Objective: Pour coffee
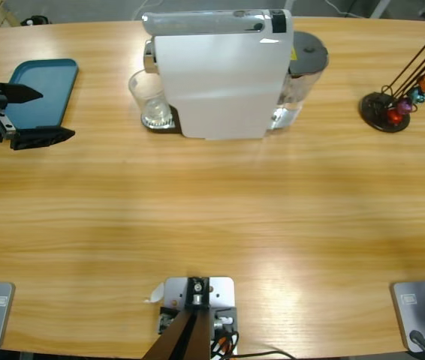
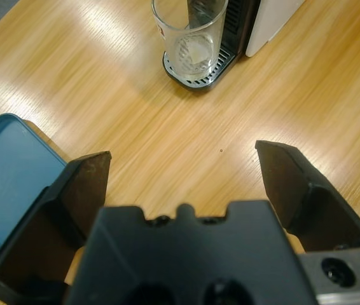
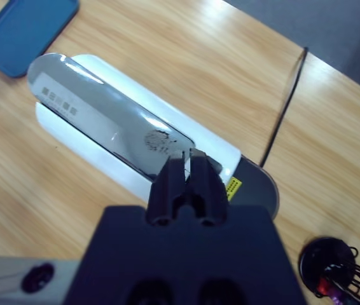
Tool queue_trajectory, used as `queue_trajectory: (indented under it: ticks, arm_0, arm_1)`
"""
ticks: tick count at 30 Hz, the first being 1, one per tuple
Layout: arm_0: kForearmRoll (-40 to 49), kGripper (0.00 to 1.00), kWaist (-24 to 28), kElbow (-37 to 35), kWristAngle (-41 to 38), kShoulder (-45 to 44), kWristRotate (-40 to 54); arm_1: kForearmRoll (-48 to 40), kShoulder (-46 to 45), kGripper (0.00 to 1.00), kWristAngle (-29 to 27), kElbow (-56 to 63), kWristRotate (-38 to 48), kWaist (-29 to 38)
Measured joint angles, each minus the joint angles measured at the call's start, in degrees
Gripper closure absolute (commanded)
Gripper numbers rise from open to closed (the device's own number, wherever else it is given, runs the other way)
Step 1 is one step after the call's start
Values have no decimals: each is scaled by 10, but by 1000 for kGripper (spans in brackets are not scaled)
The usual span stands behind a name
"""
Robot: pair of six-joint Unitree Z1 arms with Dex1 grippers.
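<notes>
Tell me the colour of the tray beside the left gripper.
Blue-teal: the tray shows best in the high view, beside the left gripper.

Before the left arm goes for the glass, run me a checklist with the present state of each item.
1. Left gripper open: ok, jaws spread wide.
2. Glass upright on the drip tray under the coffee machine: ok.
3. Coffee in the glass: not ok, it looks empty.
4. Path from left gripper to glass: ok, only bare table between them; the blue tray lies off to the side.
5. Right gripper out of the way: ok, it is above the machine's top, jaws shut, holding nothing.
6. Machine running: cannot tell.
</notes>
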Motion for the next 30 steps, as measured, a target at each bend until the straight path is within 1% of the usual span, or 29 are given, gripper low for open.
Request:
queue_trajectory:
  ticks: [7, 21, 30]
  arm_0:
    - [0, 13, 0, 7, 6, 0, 0]
    - [0, 13, 0, 13, 6, 1, 0]
    - [0, 13, 3, 14, 6, 4, 0]
  arm_1:
    - [1, 2, 1000, -14, 0, -1, -1]
    - [9, 15, 1000, -15, 4, 1, -1]
    - [11, 26, 1000, -27, 8, 2, -1]
